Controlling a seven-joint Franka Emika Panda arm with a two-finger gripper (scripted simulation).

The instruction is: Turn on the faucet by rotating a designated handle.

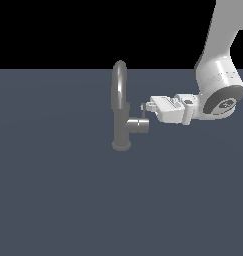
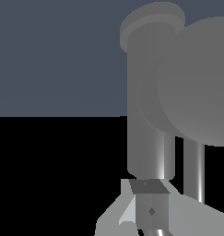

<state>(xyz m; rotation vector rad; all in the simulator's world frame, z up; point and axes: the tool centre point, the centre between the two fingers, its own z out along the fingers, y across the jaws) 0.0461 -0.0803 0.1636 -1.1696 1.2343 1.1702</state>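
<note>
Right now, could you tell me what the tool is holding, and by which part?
It cannot be told: the tool sits at the handle on the faucet, but a closed grip isn't visible.

Flat slate-blue ground plane: uniform, matte, unmarked, spans exterior view's left to right, near edge to far horizon. Black background above horizon line. Same plane and black void visible in wrist view.
</note>
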